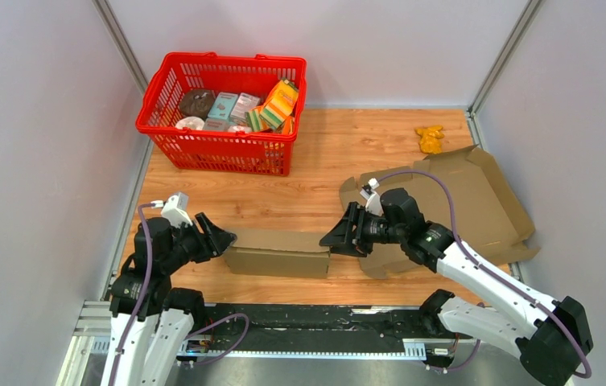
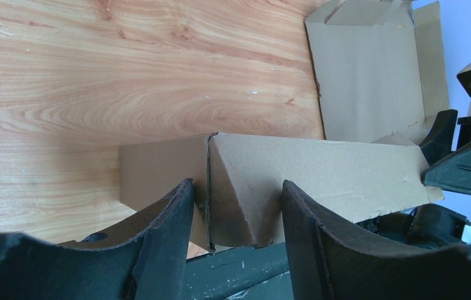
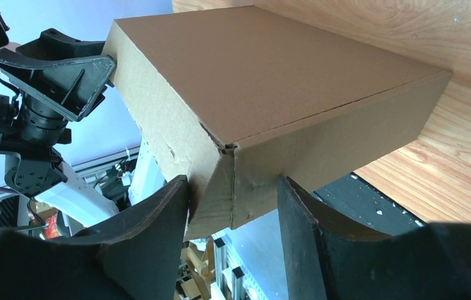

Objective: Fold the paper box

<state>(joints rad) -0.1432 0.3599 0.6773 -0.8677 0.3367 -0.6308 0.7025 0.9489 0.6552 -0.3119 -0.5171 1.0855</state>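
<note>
Showing, from the left: the left gripper (image 1: 225, 239), fingers spread astride the left corner of the paper box (image 1: 277, 251); the box, part-folded at the near edge of the table (image 1: 315, 161), lid panel flat to its right; the right gripper (image 1: 330, 237), fingers flanking the right corner so closely that pinch or gap cannot be told. Unequal pressure from the 2 ends would likely crush a corner or skew the box.

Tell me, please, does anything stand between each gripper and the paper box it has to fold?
Nothing visible does. The left gripper straddles the left end of the box, and the right gripper straddles its right end, both with jaws open. The flat cardboard sheet lies farther right, not between them.
</note>
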